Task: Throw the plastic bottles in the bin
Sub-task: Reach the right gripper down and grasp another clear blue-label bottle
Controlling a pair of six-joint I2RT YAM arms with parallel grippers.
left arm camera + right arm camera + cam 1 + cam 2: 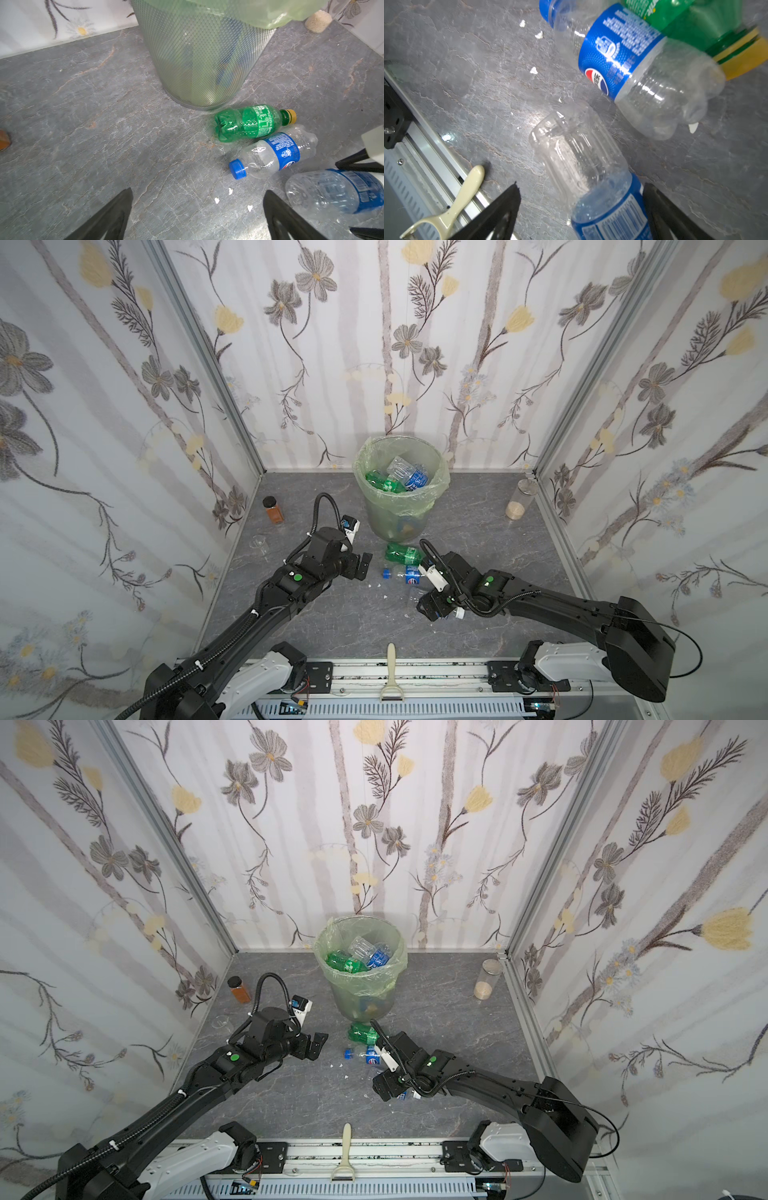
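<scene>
Grey veined tabletop point(316, 626), floral-papered walls point(124, 406). Round mesh bin with pale green bag liner point(376, 514) at 12 o'clock, bottles point(409, 479) already inside. At its 6 o'clock: green yellow-capped plastic bottle point(249, 122), clear blue-capped plastic bottle point(276, 153), crumpled clear blue-labelled bottle point(577, 153). Right gripper point(580, 183): jaws apart, straddling the last, not clamped. Left gripper point(198, 189): wide open, empty. Likely risk: slippage of slick crushed plastic under off-centre pinch. Finger-to-bottle gap only in right wrist view; bin contents clear only in top views.

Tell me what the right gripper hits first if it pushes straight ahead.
The clear bottle, blue label nearest, lying between the fingers of the open right gripper; how far off it is looks unclear.
</scene>
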